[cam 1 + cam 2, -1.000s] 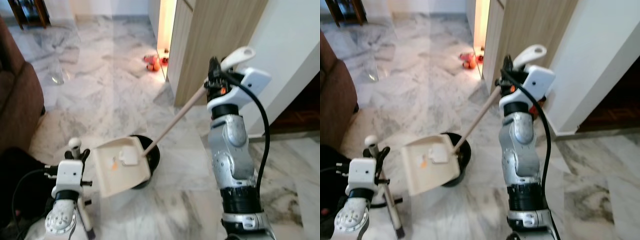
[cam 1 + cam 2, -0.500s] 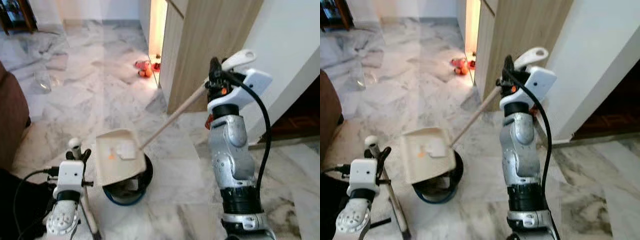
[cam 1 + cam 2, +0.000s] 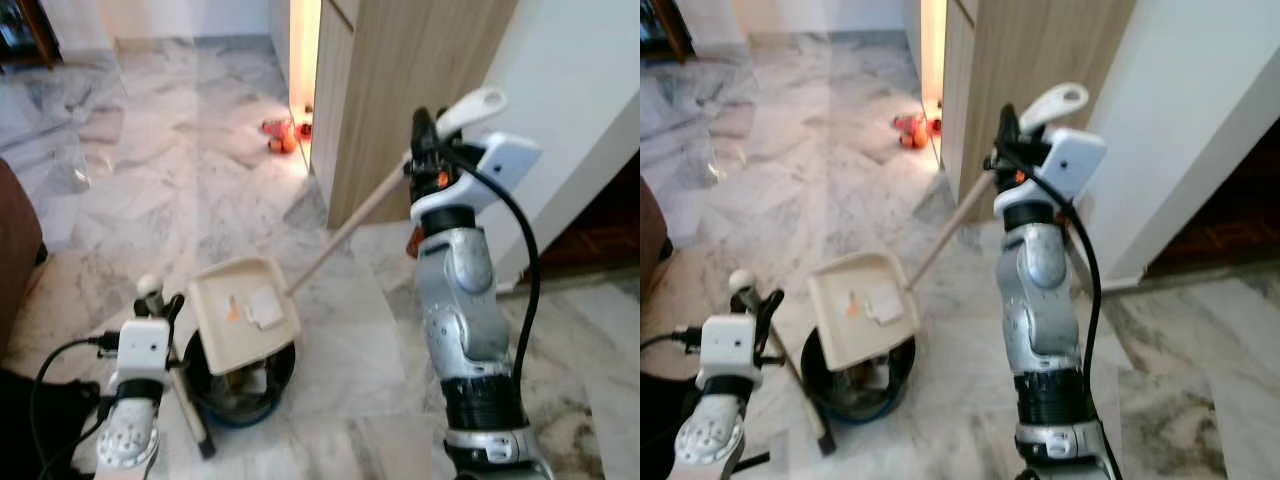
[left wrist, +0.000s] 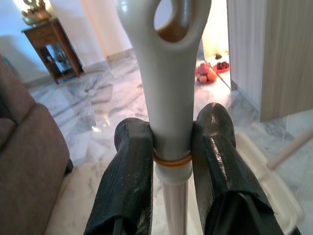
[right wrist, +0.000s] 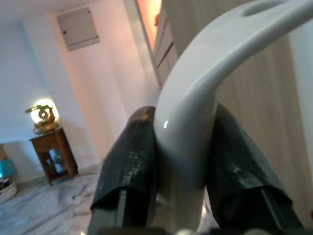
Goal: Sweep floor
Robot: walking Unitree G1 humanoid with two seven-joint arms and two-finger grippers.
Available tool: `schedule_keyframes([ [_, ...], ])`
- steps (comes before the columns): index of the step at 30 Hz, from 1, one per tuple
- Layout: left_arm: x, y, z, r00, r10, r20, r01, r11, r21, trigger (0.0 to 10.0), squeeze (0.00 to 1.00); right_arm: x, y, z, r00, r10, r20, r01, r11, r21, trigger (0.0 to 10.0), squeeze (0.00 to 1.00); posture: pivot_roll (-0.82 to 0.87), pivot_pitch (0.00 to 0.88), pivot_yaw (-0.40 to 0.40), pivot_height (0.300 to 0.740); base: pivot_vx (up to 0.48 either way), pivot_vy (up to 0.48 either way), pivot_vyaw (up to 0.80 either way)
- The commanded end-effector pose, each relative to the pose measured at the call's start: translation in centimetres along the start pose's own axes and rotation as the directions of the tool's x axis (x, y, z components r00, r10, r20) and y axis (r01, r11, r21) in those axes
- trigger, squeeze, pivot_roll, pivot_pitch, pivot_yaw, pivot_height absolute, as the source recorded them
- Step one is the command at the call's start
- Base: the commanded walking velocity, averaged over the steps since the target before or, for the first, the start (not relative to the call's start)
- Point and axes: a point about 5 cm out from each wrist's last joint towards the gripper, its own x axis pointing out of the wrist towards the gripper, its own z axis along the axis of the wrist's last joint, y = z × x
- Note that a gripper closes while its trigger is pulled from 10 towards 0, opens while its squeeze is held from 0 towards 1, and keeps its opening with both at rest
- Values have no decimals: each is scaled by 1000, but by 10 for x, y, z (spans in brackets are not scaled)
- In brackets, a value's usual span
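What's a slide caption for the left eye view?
Right end effector holds the long-handled dustpan over a dark bin on marble floor; left end effector grips a broom handle.

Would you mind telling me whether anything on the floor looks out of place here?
Yes: small red and orange items lie loose on the marble floor by the wooden cabinet's corner. They look like fruit. Otherwise, the dustpan, with scraps in it, is held over the dark bin.

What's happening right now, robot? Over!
Right gripper shut on long-handled cream dustpan, holding it over round black bin. Left gripper shut on white broom handle. Orange scraps and paper sit in pan. Nothing blocking.
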Motion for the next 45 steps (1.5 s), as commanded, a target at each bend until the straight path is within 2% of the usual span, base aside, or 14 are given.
schedule_keyframes([
  [1, 1, 3, 6, 999, 2, 35, -3, 1000, 23, 10000, 0, 1, 5, 17, 996, 29, 80, -29, 1000, 3, 10000, 0, 192, 68, -33, 740, 0, 0, 0],
  [8, 1, 2, 6, 999, -10, 39, 9, 1000, 22, 10000, 0, -3, 18, 22, 987, 100, 126, -96, 995, -38, 10000, 0, 190, 49, -27, 740, 0, 0, 0],
  [11, 2, 2, 6, 999, -9, 42, 8, 1000, 21, 10000, 0, -8, 33, 25, 974, 165, 154, -159, 986, -52, 10000, 0, 192, 50, -28, 740, 0, 0, 0],
  [17, 2, 3, 6, 999, -4, 43, 3, 1000, 22, 10000, 0, -16, 51, 25, 957, 235, 169, -230, 972, -49, 10000, 0, 191, 58, -32, 740, 0, 0, 0],
  [18, 2, 3, 6, 999, -4, 43, 3, 1000, 22, 10000, 0, -19, 58, 25, 949, 264, 174, -257, 964, -62, 10000, 0, 193, 59, -33, 740, 0, 0, 0],
  [25, 2, 3, 6, 999, 2, 44, -3, 1000, 22, 10000, 0, -30, 79, 27, 925, 320, 206, -314, 947, -63, 10000, 0, 198, 66, -36, 740, 0, 0, 0],
  [28, 2, 3, 6, 999, 4, 44, -5, 1000, 23, 10000, 0, -36, 91, 28, 899, 374, 227, -361, 927, -99, 10000, 0, 195, 70, -35, 740, 0, 0, 0],
  [34, 3, 3, 7, 999, 6, 46, -7, 1000, 20, 10000, 0, -49, 113, 30, 854, 454, 255, -438, 891, -117, 10000, 0, 200, 75, -39, 740, 0, 0, 0],
  [38, 2, 3, 6, 999, 9, 44, -9, 1000, 20, 10000, 0, -53, 119, 31, 838, 474, 272, -457, 880, -128, 10000, 0, 201, 75, -39, 740, 0, 0, 0],
  [45, 2, 4, 6, 999, 11, 45, -12, 1000, 21, 10000, 0, -61, 128, 35, 789, 532, 306, -492, 847, -202, 10000, 0, 200, 76, -40, 740, 0, 0, 0],
])
